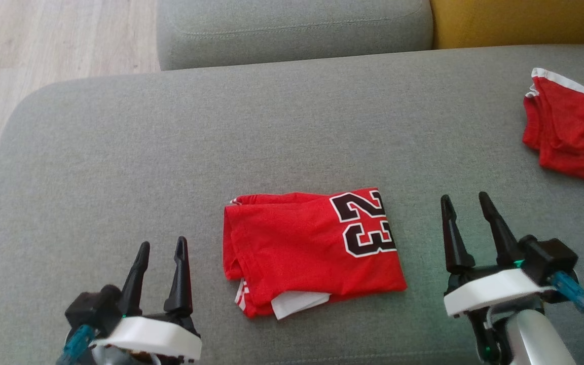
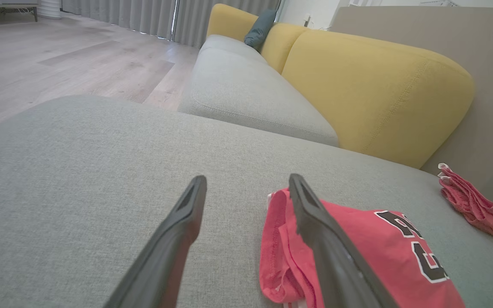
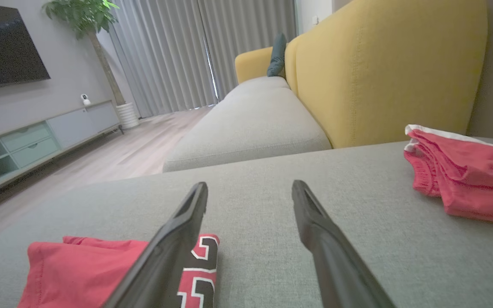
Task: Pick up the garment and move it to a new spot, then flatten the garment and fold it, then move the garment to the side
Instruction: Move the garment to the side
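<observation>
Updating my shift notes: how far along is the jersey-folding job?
Done: the red jersey numbered 23 lies folded in a rectangle on the grey fabric cushion. In hand: nothing; the left pincer and right pincer stand open either side of it. Left: moving it aside, perhaps near the red white-trimmed garment.

The jersey is thin red knit cloth, the sofa seat coarse matt grey weave, the floor pale smooth wood. Both the left gripper and right gripper have matt black plastic fingers on smooth white shells.
</observation>
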You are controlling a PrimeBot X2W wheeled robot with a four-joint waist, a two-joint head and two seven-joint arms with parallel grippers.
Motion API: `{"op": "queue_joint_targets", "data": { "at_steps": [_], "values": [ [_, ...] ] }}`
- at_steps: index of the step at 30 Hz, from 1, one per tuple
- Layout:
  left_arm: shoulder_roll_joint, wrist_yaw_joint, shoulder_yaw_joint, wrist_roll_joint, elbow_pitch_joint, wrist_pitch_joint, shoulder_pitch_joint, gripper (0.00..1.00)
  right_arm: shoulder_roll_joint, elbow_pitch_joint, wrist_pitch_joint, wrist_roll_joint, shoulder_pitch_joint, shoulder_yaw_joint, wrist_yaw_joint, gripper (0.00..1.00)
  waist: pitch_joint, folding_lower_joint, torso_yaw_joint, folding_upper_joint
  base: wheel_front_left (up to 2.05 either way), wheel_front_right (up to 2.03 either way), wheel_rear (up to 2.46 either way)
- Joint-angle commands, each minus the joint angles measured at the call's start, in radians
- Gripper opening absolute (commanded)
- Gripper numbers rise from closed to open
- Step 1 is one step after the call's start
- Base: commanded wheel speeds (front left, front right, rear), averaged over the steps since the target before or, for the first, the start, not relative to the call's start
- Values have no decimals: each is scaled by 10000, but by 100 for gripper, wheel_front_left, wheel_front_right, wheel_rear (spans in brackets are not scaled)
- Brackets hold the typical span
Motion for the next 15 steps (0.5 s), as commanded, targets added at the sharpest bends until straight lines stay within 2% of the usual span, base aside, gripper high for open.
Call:
{"op": "queue_joint_targets", "data": {
  "at_steps": [1,6,15],
  "values": [
    [-52,-76,346,101,-291,-124,-281,100,16,-264,99,-157,-254,210,65,100,4,0,12,0,0,0,0],
    [-79,-127,299,126,-252,-124,-328,100,16,182,1074,-390,-514,374,65,100,85,0,121,0,0,0,0],
    [-108,-221,231,49,-140,-124,-549,100,-30,1470,3326,259,-1584,591,65,100,516,0,682,0,0,0,0]
  ]
}}
